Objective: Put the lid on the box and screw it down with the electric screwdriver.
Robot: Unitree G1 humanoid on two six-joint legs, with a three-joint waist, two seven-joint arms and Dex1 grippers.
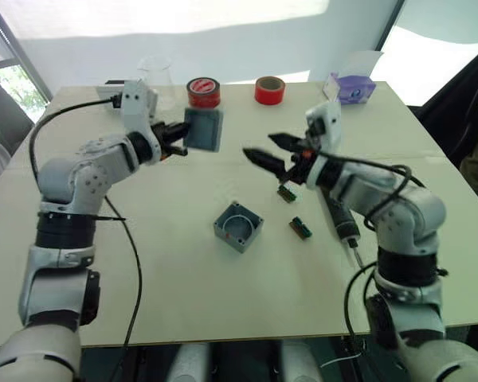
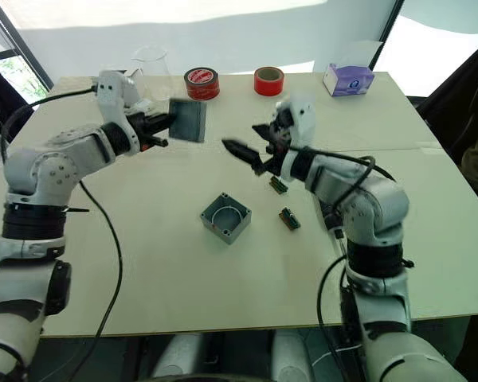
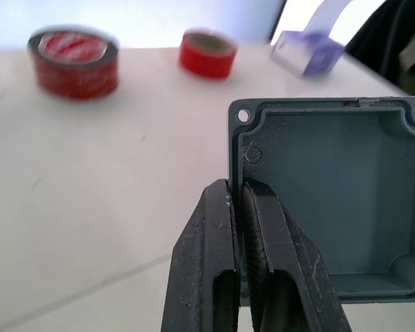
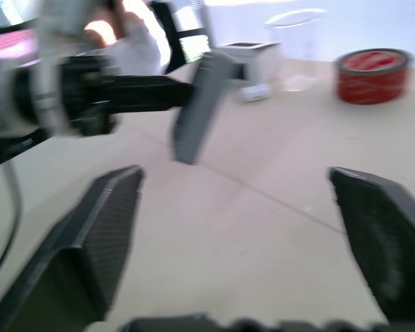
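Lid [image 1: 203, 129] is held above the tabletop, upright on edge, by the left gripper [image 1: 178, 137], whose two black fingers [image 3: 225, 270] are clamped tight on one rim, beside a corner screw hole; its hollow inner face is seen in the left wrist view. At about 5 o'clock from the lid, the box [image 1: 239, 227] is seen resting open side up on the table [image 1: 183, 278], well apart from both grippers. The right gripper [image 1: 275, 150] is held in the air at about 1 o'clock from the box, its jaws spread wide and nothing between them. The electric screwdriver [image 1: 340, 219] is laid on the table at 3 o'clock from the box, partly under the right arm. Two small green parts [image 1: 300, 228] lie between box and screwdriver. Two red tape rolls [image 1: 269, 90] and a purple tissue box [image 1: 350, 87] are set along the far edge.
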